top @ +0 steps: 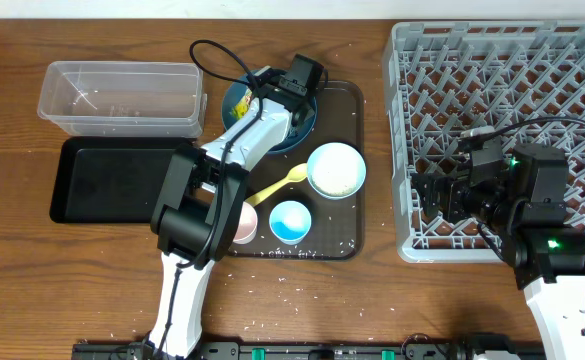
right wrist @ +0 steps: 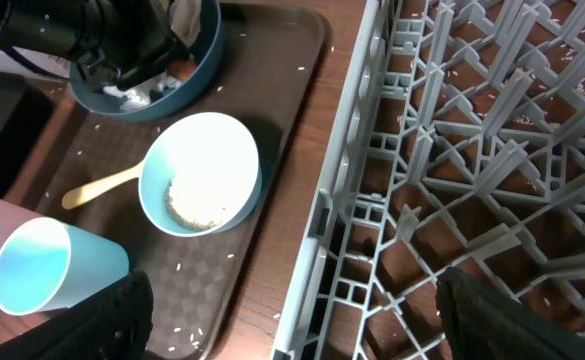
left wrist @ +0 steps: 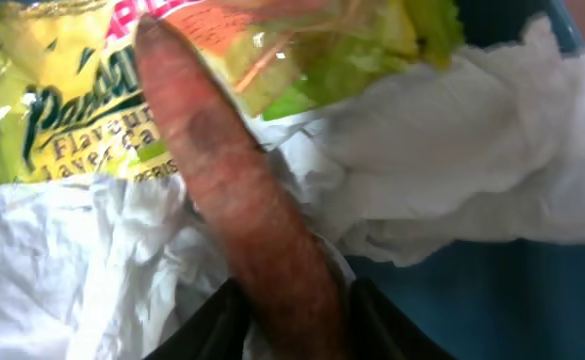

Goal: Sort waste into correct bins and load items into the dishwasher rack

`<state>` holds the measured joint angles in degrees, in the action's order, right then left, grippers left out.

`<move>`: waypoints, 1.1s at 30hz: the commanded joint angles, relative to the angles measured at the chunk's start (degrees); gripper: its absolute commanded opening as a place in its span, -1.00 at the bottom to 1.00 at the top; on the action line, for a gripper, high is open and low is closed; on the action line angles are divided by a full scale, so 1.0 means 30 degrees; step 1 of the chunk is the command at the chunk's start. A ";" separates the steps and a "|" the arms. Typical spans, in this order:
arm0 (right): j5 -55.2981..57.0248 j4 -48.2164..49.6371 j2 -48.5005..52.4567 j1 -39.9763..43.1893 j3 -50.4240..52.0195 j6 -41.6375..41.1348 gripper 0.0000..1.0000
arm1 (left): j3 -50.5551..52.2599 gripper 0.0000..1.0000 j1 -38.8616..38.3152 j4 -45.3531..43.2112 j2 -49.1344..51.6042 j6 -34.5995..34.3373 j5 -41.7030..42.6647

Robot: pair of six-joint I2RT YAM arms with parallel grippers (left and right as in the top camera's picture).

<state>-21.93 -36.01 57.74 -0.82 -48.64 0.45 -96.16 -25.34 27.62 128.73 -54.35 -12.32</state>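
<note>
**A:** Where's the orange-brown sausage [left wrist: 232,190]?

**B:** In the large dark blue dish [right wrist: 204,60] on the dark brown serving tray [top: 347,230]. It lies across crumpled white tissues [left wrist: 452,170] and a yellow-green wrapper [left wrist: 62,120]. My left gripper [left wrist: 287,315] has its jaws hugging the near end, one dark finger each side. Looks like a pinch.

**A:** Handling?

**B:** I judge it light, soft and probably greasy, so slippery. Squeeze hard and it dents or squirts out. An end hold lets it droop, so I'd rather grip nearer mid-length, across the width. Tissue may cling and ride along.

**A:** Right side?

**B:** My right gripper [right wrist: 307,320] hangs over the edge of the grey pegged plastic dishwasher rack [top: 532,70]. Jaws spread wide, nothing between.

**A:** Views?

**B:** Only left wrist shows the sausage and the contact clearly; overhead, my arm hides the dish contents. Overhead best shows the clear rectangular plastic tub [top: 122,95] and the shallow black tray [top: 102,180]. Right wrist shows white rice [right wrist: 194,205] inside the pale blue-white bowl [right wrist: 234,150].
</note>
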 commanded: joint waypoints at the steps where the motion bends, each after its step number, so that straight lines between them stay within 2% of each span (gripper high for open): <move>1: -0.0189 -0.0022 0.0015 0.0000 -0.0313 -0.0124 0.78 | -0.0226 -0.35 -0.0029 0.0197 -0.0007 0.0627 0.0124; 13: -0.0182 -0.0022 0.0015 0.0000 -0.0313 -0.0124 0.79 | -0.0233 -0.36 -0.0029 0.1122 -0.4109 0.2484 0.0102; 21: -0.0189 -0.0022 0.0015 0.0000 -0.0313 -0.0124 0.80 | -0.0226 -0.37 0.0022 0.2805 -0.6280 0.3162 0.0095; 25: -0.0182 0.0007 0.0015 0.0000 -0.0313 -0.0124 0.80 | -0.0182 -0.32 0.0066 0.2798 -0.6069 0.3752 0.0102; 30: -0.0189 0.0000 0.0015 0.0000 -0.0313 -0.0124 0.81 | -0.0160 -0.05 0.0044 0.2317 -0.4182 0.3665 0.0109; 33: -0.0182 -0.0022 0.0015 0.0000 -0.0313 -0.0124 0.80 | -0.0160 -0.02 0.0066 0.1858 -0.2871 0.3504 0.0182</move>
<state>-21.98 -36.03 57.74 -0.82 -48.64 0.45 -96.25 -25.34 33.41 115.98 -44.27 -11.92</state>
